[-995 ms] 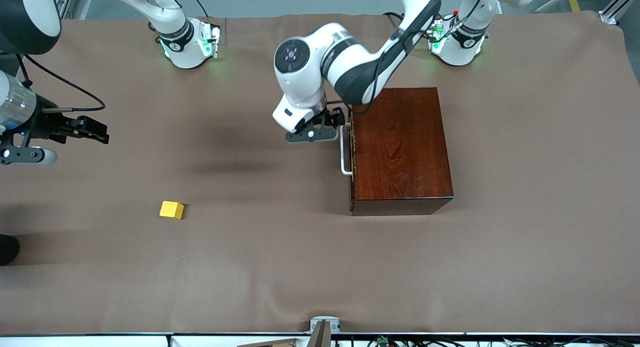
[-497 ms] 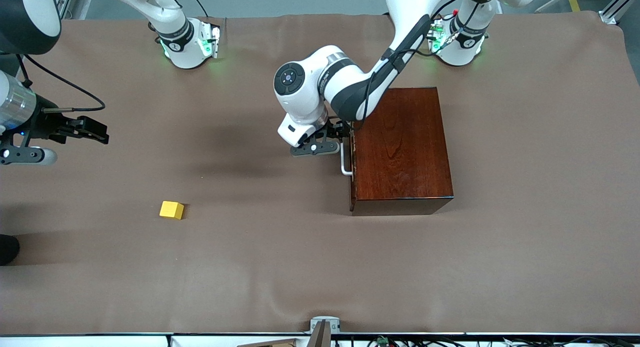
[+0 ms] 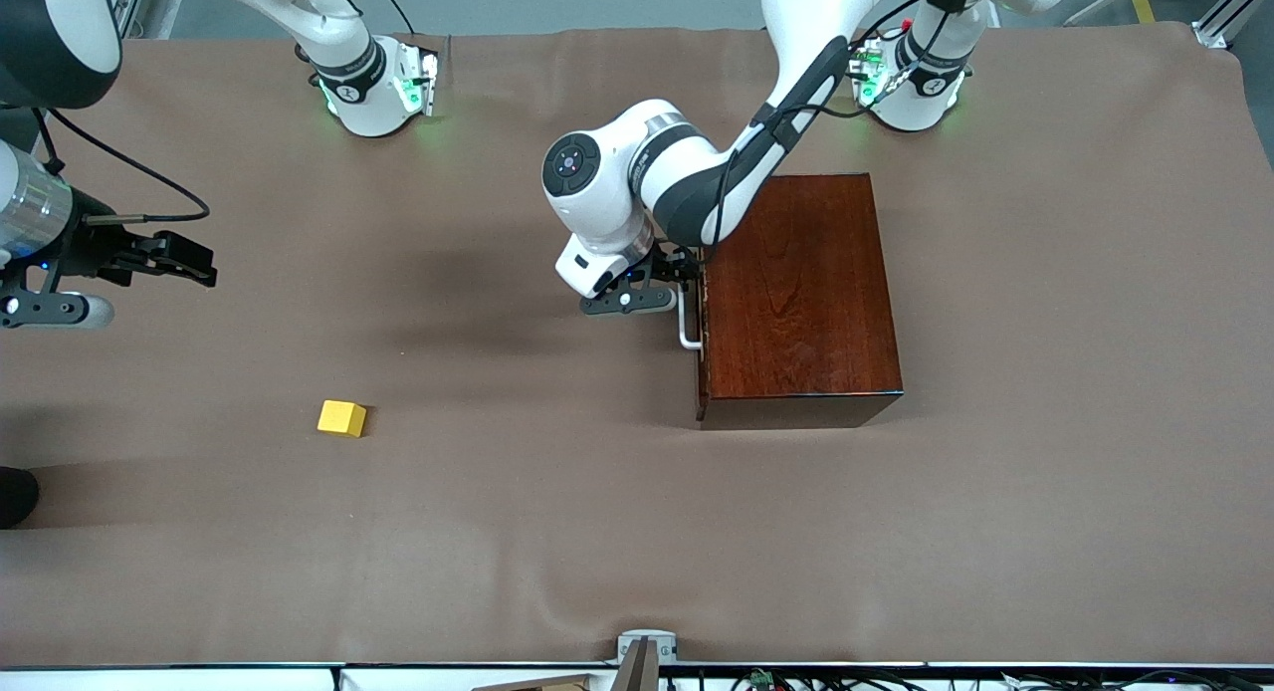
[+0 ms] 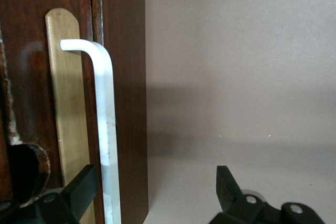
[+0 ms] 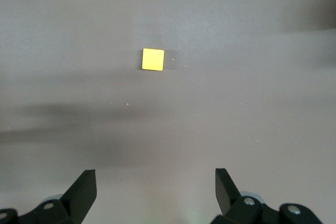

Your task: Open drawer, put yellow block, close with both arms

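- Reddish-brown box (image 3: 801, 298), one, toward the left arm's end of the table; its single drawer (image 4: 31, 103) is shut.
- One white handle (image 4: 105, 129) stands between the spread fingers of the left gripper (image 4: 152, 195), ungrasped.
- One yellow block (image 3: 341, 418) lies well apart, on brown cloth (image 3: 498, 532).
- Right gripper (image 5: 156, 192) waits high over the cloth, fingers apart, empty.

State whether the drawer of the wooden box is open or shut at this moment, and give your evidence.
Shut. The drawer front sits flush with the wooden box, no pale interior shows, and the left gripper has open fingers around the white handle.
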Motion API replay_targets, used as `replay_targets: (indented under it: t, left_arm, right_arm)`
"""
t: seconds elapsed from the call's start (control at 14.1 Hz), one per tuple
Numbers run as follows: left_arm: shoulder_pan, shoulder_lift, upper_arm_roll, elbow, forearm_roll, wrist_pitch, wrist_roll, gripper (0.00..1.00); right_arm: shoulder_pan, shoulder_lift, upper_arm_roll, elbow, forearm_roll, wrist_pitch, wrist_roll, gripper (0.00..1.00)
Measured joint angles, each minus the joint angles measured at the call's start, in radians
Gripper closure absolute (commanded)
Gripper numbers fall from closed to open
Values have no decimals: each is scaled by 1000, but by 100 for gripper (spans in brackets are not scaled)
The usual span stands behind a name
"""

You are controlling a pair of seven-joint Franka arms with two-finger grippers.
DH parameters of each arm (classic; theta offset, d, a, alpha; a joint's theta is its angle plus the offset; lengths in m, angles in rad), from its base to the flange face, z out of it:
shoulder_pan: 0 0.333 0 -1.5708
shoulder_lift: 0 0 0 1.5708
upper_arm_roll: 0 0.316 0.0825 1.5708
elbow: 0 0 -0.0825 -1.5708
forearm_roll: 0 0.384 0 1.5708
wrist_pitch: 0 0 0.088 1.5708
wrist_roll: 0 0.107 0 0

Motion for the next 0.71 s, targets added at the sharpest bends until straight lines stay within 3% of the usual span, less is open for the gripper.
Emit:
replay_targets:
  t: [0.71]
  left_arm:
    - [-18, 34, 0, 2, 43, 1, -34, 0]
  right_arm:
    - [5, 2, 5, -1, 0, -2, 0, 0]
